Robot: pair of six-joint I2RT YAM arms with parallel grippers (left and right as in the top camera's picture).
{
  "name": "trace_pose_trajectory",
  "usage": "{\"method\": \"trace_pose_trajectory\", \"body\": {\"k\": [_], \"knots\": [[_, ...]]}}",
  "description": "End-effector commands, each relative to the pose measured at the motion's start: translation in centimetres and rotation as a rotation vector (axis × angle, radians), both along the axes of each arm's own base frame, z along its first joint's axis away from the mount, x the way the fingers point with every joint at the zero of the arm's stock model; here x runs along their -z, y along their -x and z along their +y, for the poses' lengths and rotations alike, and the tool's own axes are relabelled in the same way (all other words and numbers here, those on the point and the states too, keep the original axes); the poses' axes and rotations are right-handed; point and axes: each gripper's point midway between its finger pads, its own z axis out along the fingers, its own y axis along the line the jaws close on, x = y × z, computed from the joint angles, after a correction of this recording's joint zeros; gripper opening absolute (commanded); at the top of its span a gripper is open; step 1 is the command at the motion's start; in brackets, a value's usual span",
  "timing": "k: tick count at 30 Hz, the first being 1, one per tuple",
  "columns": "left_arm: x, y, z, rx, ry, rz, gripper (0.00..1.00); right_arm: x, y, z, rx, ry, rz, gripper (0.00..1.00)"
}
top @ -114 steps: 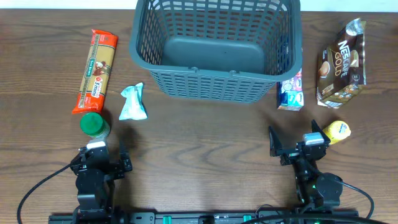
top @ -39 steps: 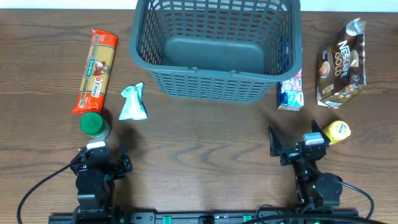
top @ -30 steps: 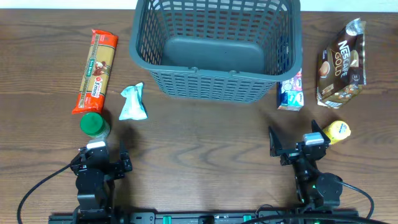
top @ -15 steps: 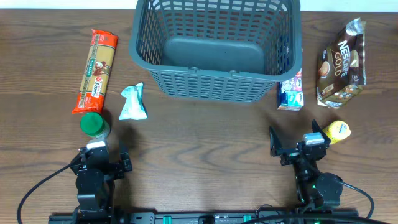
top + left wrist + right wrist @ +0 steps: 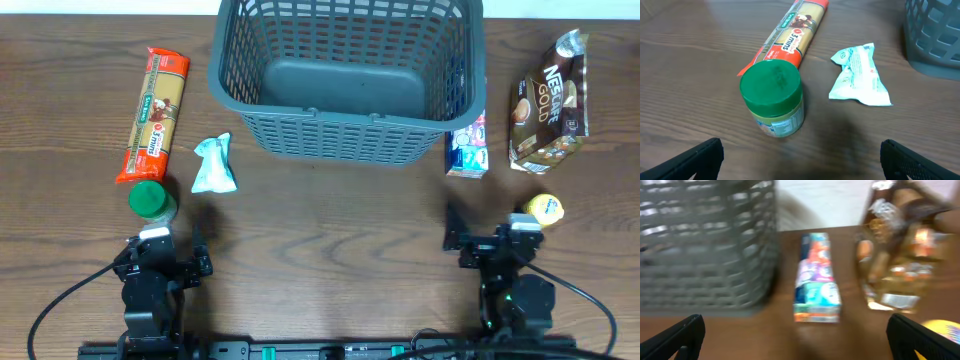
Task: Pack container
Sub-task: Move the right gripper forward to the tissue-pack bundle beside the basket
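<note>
The container (image 5: pixel 345 135), a large dark grey lattice basket, stands empty at the back middle of the table. My left gripper (image 5: pixel 163 247) is open at the front left, just in front of a green-lidded jar (image 5: pixel 151 200). In the left wrist view the jar (image 5: pixel 772 97) stands ahead of the open gripper (image 5: pixel 801 161), apart from it. My right gripper (image 5: pixel 487 232) is open at the front right, with nothing between its fingers. A small colourful carton (image 5: pixel 817 277) lies ahead of the right gripper (image 5: pixel 797 336), beside the container's wall (image 5: pixel 705 245).
A long pasta packet (image 5: pixel 154 115) and a crumpled teal packet (image 5: pixel 213 165) lie left of the container. A brown coffee bag (image 5: pixel 549 100) is at the far right. A small yellow object (image 5: pixel 544 209) sits right beside the right gripper. Bare wood lies between the arms.
The right gripper has shifted a little to the right, towards the yellow object, and its wrist view is blurred by motion. The left arm and all items are unmoved.
</note>
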Motion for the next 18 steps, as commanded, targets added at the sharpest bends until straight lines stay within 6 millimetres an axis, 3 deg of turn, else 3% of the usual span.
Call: {"method": "trace_pose_trajectory", "body": {"k": [1,9,18], "knots": [[0.6,0.0,0.1,0.002,-0.016,0.009,0.99,-3.5,0.9,-2.4,0.137,0.037,-0.034,0.99],[0.6,0.0,0.1,0.002,-0.016,0.009,0.99,-10.6,0.9,-3.7,0.214,0.06,0.0,0.99],[0.6,0.0,0.1,0.002,-0.016,0.009,0.99,-19.8,-2.9,-4.0,0.184,0.122,0.203,0.99]]}}
